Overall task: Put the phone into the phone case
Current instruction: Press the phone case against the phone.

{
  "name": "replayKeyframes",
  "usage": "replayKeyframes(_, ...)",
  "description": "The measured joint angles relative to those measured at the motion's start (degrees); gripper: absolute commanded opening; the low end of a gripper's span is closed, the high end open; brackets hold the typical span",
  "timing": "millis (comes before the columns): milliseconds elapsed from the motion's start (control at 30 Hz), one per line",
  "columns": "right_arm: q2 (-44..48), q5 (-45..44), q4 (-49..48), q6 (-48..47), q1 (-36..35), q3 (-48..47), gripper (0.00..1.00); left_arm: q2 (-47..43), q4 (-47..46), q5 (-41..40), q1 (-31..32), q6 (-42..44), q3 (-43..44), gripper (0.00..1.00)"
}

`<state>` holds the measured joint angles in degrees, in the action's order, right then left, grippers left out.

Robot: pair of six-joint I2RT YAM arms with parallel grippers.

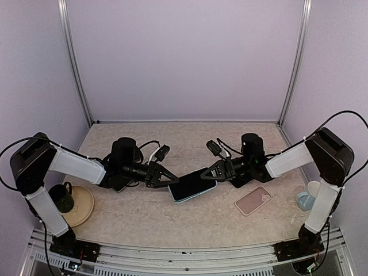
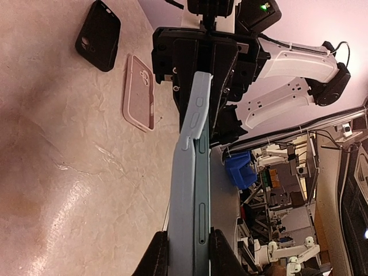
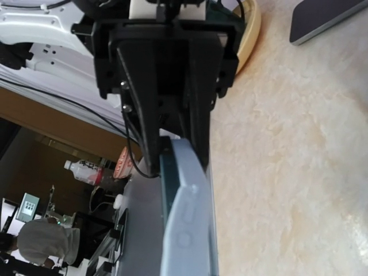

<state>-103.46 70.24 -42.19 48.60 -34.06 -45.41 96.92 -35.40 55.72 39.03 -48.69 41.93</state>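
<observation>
Phone in blue case pinched by left end effector, right end effector closed on its other end, grip hidden

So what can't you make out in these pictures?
Top external: both ends of the phone, covered by the left gripper and right gripper.
Left wrist: near end of the phone case, cut off by the bottom edge.
Right wrist: its own fingertips, beyond the bottom edge.

The phone is held at the centre of the table by the left pincer, with the right pincer at its right end. A spare case is laid near right, and a mug is set on a plate near left.
</observation>
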Motion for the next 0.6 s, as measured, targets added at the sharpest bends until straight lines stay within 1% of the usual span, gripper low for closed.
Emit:
replayKeyframes(133,-0.26,0.15,-1.84,1.22,-0.09,0.0,0.0,-0.2,0.33,-0.87,-0.11,-0.79,0.0,0.53)
replayKeyframes(233,-0.26,0.22,-2.82,2.56,-0.33,0.26,0.0,-0.81,0.07,-2.32,-0.39,-1.97,0.0,0.66)
replayKeyframes(333,-0.26,0.31,-6.4,5.33,0.0,1.46,0.0,-2.49,-0.24,-3.3,-0.72,-2.6,-0.02,0.69)
replayKeyframes(533,-0.26,0.61,-16.35,13.0,1.33,3.15,0.0,-4.85,-2.78,-4.2,-0.85,-3.48,-1.27,0.72)
replayKeyframes(600,-0.24,0.63,-17.97,14.38,1.46,3.15,0.0,-4.85,-4.11,-4.37,-0.85,-4.0,-2.84,0.72)
